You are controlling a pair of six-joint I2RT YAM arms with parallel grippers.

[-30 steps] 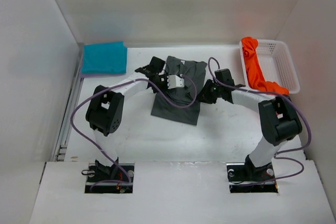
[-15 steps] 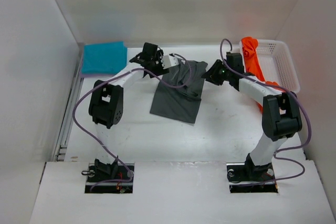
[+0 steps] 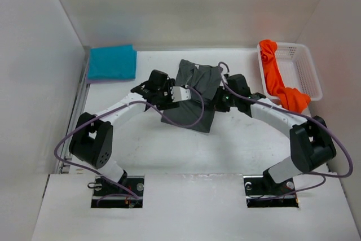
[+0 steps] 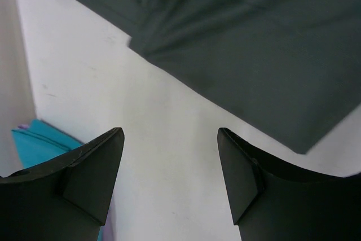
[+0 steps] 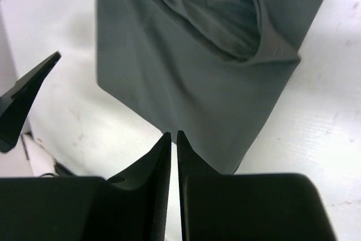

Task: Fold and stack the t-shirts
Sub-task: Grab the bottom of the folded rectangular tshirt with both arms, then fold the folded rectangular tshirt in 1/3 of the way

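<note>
Both arms have drawn back towards the near edge since half a second ago, from the far end of the dark grey cloth t-shirt (image 3: 194, 103) to its middle. That garment has not shifted. It lies spread and partly folded at the centre of the white table (image 3: 146, 145), its collar end towards the back wall and its straight lower edge nearest the arm bases.

At the shirt's left edge the left gripper (image 3: 151, 87) hangs with its claw spread wide. In the left wrist view bare table shows between the two black fingers (image 4: 93, 173), and the grey cloth lies just beyond them, untouched.

By the shirt's right edge the right gripper (image 3: 220, 103) has its claw pressed almost together, with only a thin slit between the fingers (image 5: 152, 162). Their tips sit over the cloth's near edge; whether they nip any of it I cannot tell.

A teal cloth t-shirt (image 3: 113, 62), folded into a neat rectangle, rests in the back left corner on a lavender purple one (image 3: 98, 80), of which only a thin strip peeps out.

In the back right corner a bright orange t-shirt (image 3: 273, 77) lies crumpled and draped along the left wall of the white plastic mesh basket (image 3: 309, 69)
</note>
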